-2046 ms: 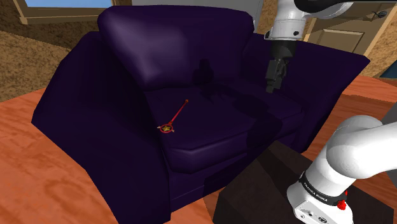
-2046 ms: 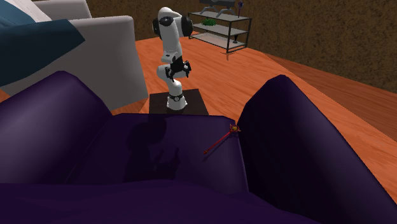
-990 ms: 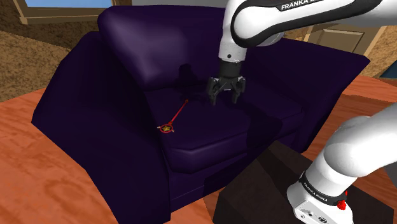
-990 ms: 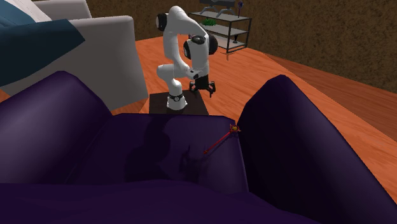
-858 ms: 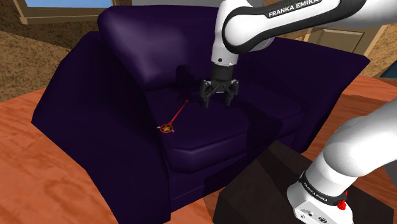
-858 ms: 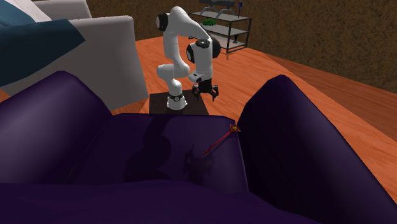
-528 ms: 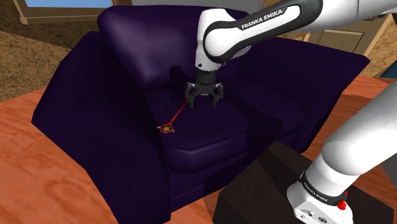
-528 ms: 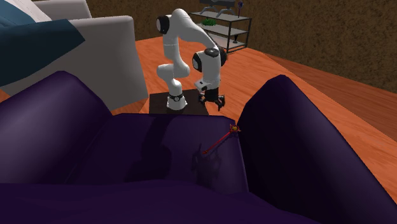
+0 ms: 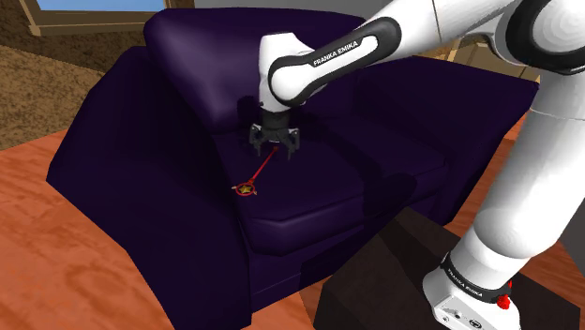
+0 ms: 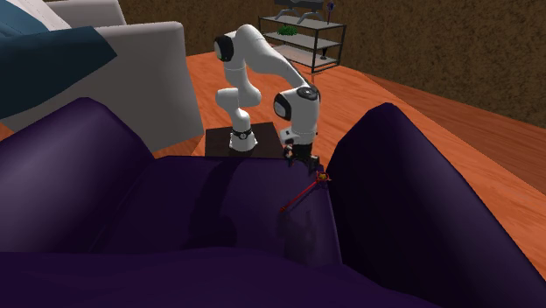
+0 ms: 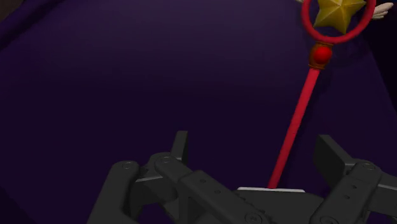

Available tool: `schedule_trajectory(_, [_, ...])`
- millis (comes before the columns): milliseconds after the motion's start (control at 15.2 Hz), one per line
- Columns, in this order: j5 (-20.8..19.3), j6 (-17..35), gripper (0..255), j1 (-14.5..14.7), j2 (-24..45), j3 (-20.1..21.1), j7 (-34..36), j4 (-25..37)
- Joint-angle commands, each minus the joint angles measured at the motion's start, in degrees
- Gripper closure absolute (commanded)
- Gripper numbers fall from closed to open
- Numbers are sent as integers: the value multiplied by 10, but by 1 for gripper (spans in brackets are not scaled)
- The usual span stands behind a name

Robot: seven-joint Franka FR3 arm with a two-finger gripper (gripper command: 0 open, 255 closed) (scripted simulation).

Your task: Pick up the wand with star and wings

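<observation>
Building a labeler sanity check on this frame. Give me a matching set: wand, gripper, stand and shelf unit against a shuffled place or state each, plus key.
Things:
1. wand
2. gripper
3. stand
4. shelf unit

Place or state:
A. dark box beside the purple sofa
B. fingers open, over the red shaft's tail end
C. against the brown wall
D. lying on the sofa's seat

Pairs: 1-D, 2-B, 3-A, 4-C
</observation>
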Motion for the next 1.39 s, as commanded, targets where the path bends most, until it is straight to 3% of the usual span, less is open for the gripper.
schedule_trajectory(0, [-34, -3, 0, 10, 48, -9, 56, 45])
schedule_trajectory(264, [-79, -15, 0, 34, 127, -35, 135, 130])
schedule_trajectory(858, [-94, 32, 0, 39, 154, -43, 146, 107])
schedule_trajectory(924, [-94, 33, 255, 39, 152, -43, 146, 105])
schedule_trajectory(1320, [-94, 30, 255, 38, 155, -44, 144, 110])
